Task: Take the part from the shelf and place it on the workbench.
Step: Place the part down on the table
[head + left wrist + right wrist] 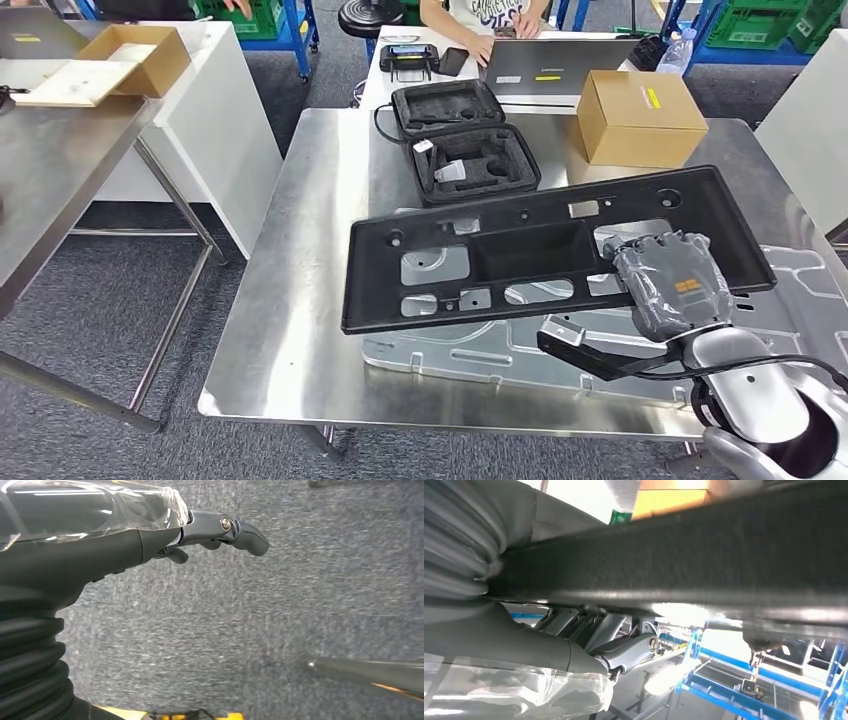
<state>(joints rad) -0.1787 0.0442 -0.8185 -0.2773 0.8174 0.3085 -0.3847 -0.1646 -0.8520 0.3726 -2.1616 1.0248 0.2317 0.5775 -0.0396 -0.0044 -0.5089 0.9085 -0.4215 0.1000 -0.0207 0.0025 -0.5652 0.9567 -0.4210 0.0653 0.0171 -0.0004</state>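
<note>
Right hand (672, 283) grips the big black panel (540, 250) at its near right edge; fingers (650, 245) wrap over the top, but head view hides the underside, so how far they close below is unclear. In right wrist view the panel (704, 555) runs across as a dark blurred band, thumb (634, 650) tucked just under it, other fingers hard to make out. The panel sits above the steel surface (290, 330), over a silver metal plate (470, 350) lying flat; can't tell whether it touches the plate or is held just clear. Right forearm cut off at frame corner. Left hand (220, 532) hangs over grey carpet (280, 620), fingers loosely curled w/ nothing in them, mostly hidden behind the wrist cover. Behind the panel: open black foam case (465, 140), cardboard box (640, 115).
</note>
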